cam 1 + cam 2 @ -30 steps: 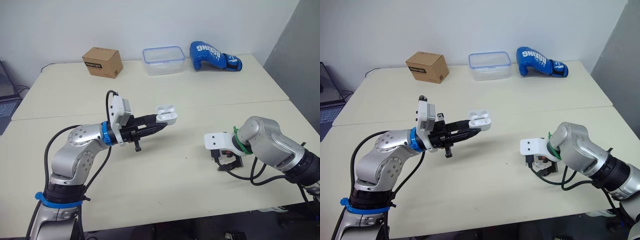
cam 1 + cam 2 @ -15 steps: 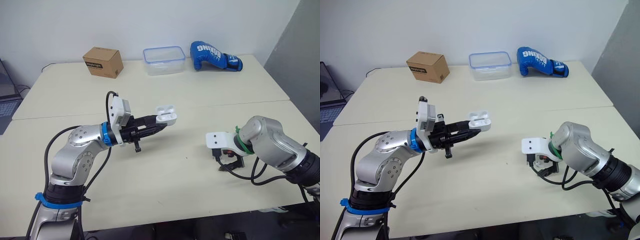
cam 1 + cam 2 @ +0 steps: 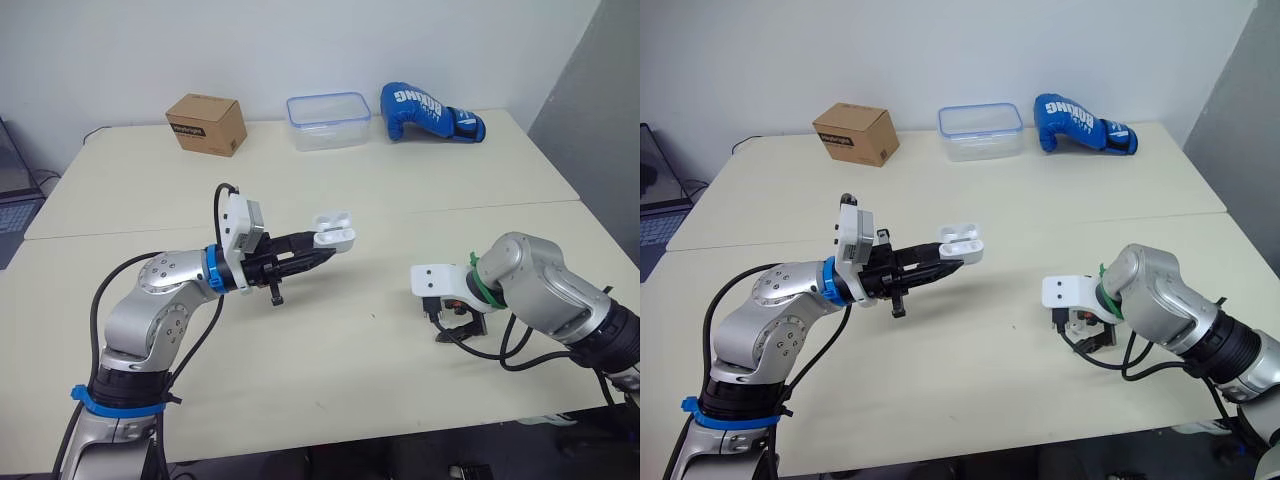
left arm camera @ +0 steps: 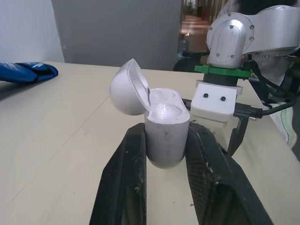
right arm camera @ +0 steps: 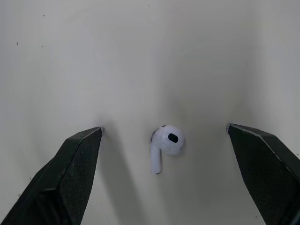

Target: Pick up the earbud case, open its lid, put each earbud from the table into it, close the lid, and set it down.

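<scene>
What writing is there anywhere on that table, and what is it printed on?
"BOXING": white letters on the blue boxing glove, as best it reads.
Dark printed line on the front of the brown cardboard box: too small to read.
No text can be made out on the earbud case or the clear plastic container.

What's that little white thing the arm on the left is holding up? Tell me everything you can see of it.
It is a small white earbud case of smooth, glossy plastic with rounded edges. Its hinged lid is flipped open, leaning back to one side; whether anything sits inside is hard to tell. The case stands upright, pinched at its lower body between the two black fingers of the left gripper, in the air above the pale table. Nothing else touches it.
</scene>
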